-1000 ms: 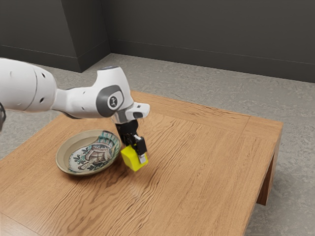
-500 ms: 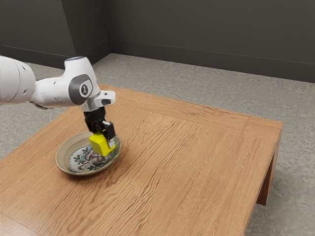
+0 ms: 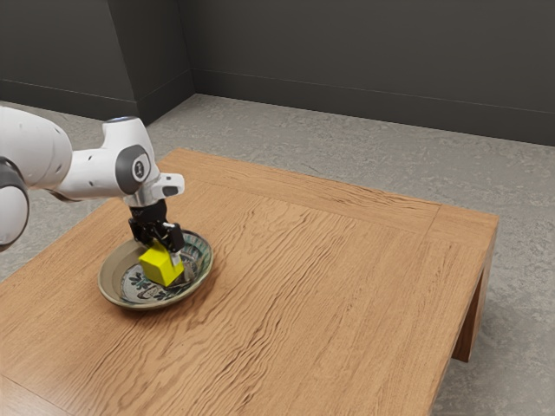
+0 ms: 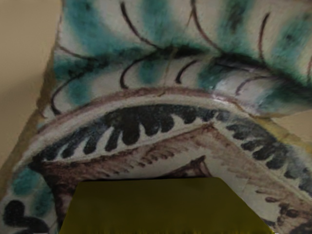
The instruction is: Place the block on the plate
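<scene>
Gripper point(image 3: 163, 254) grasped yellow block point(image 3: 159, 268), finger point(image 3: 177, 258) against block's side. Block sat low within plate's point(image 3: 117, 267) rim outline, slightly tilted; whether base touched plate, couldn't tell. Plate on wooden table point(image 3: 329, 286), pale rim, painted middle in green, brown and dark tones. Wrist view: block just under hand, plate's painted pattern beyond. Arm point(image 3: 91, 173) came in from exterior view's left. Grey floor point(image 3: 347, 143) around table, dark wall point(image 3: 364, 52) behind.

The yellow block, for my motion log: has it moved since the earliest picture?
Yes: the yellow block went toward the exterior view's left, from beside the plate to within its outline.
</scene>
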{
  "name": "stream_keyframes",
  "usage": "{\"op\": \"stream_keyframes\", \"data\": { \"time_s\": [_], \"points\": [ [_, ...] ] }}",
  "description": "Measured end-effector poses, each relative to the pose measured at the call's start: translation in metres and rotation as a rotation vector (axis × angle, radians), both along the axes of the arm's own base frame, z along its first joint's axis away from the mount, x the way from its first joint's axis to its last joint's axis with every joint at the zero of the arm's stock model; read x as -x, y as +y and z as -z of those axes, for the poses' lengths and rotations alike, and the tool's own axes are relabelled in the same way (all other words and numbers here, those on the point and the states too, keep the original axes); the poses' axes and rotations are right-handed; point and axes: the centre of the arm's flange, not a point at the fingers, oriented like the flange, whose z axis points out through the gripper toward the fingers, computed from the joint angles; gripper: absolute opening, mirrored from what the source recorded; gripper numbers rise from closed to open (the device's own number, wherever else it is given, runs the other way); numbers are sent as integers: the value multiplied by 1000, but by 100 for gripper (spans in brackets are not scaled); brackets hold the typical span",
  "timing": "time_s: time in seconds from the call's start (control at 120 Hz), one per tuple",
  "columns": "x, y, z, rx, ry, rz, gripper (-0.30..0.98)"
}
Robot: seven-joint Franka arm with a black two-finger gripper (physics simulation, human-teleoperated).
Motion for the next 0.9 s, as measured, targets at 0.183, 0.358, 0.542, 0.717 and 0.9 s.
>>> {"op": "stream_keyframes", "data": {
  "time_s": [0.183, 0.358, 0.542, 0.717, 0.9],
  "points": [
    [1, -6, -43, 9, -51, 10, 64],
    [4, -45, -102, 12, -115, 83, 66],
    [4, -115, -138, -18, -144, 236, 68],
    [-1, -161, -176, -94, -154, 373, 68],
    [1, -178, -206, -123, -133, 424, 68]
  ]
}}
